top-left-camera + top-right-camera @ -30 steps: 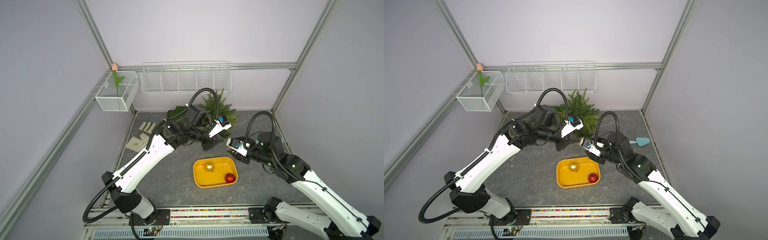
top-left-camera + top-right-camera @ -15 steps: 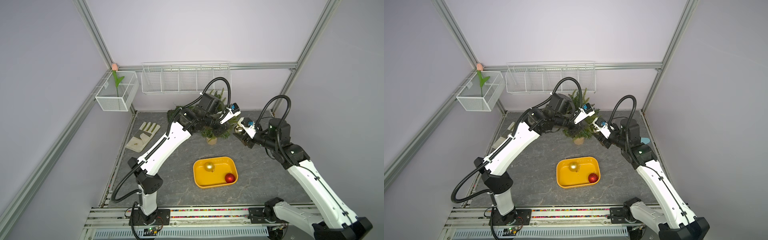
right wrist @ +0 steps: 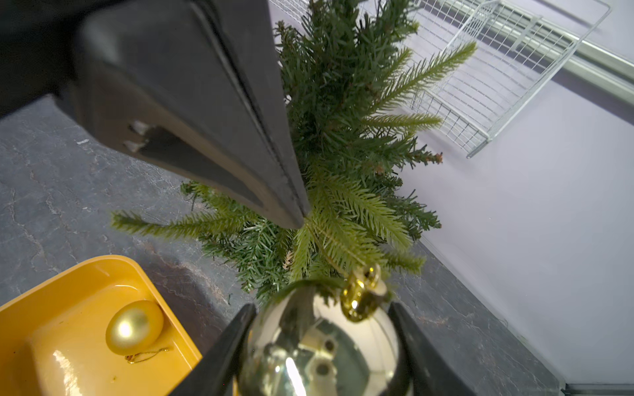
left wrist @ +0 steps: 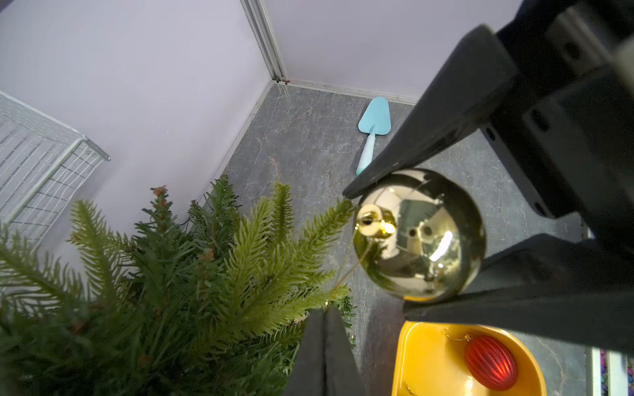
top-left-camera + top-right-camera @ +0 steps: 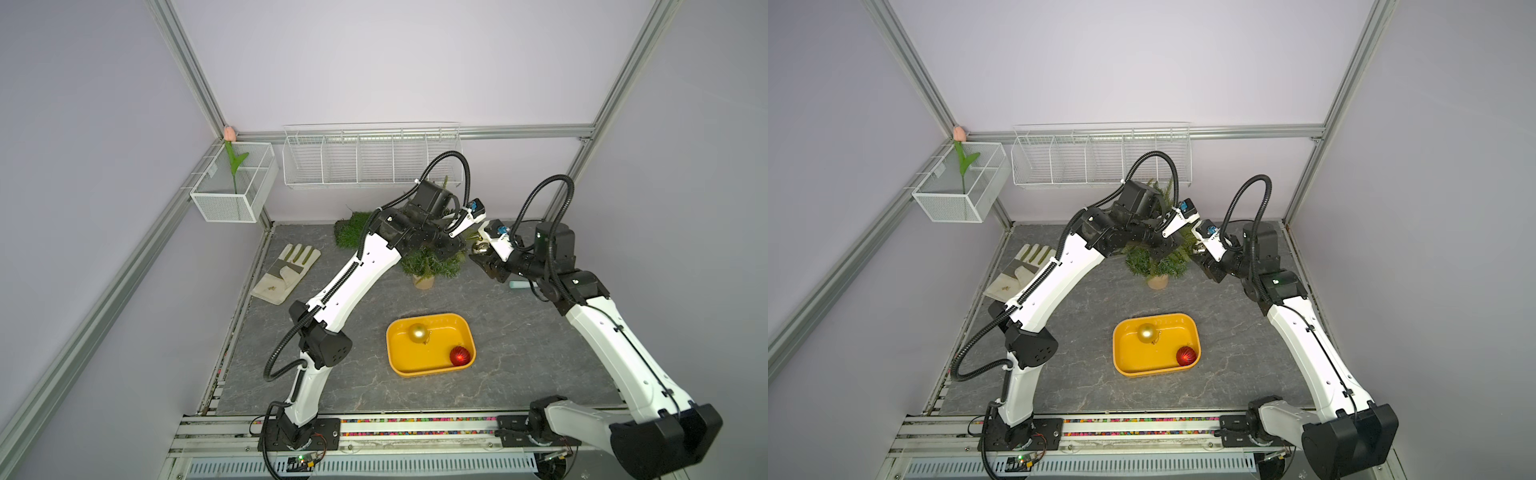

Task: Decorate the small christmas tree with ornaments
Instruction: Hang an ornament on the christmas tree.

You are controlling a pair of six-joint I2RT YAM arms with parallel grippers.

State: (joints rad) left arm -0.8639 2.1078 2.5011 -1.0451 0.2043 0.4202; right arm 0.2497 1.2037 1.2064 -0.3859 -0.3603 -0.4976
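The small christmas tree (image 5: 432,266) stands behind the yellow tray (image 5: 390,347); it also shows in the wrist views (image 4: 206,274) (image 3: 343,137). My right gripper (image 3: 322,308) is shut on the shiny gold ornament (image 3: 326,349) (image 5: 481,248), holding it against the tree's right-hand branches. My left gripper (image 4: 326,308) (image 5: 459,248) is shut among those branches. The ball's thin gold string (image 4: 346,274) runs from its cap to the left jaw tips. A matte gold ornament (image 5: 417,332) and a ribbed red ornament (image 5: 459,355) lie in the tray.
A work glove (image 5: 286,270) lies at the left and a green grass mat (image 5: 353,230) behind the tree. A turquoise trowel (image 4: 374,127) lies near the right wall. A wire shelf (image 5: 370,160) and a mesh box with a tulip (image 5: 235,195) hang on the walls.
Both arms have moved from between the tray and the tree further in toward the tree. The right gripper carried the shiny gold ornament to the branches. Over the last half second both grippers have kept moving.
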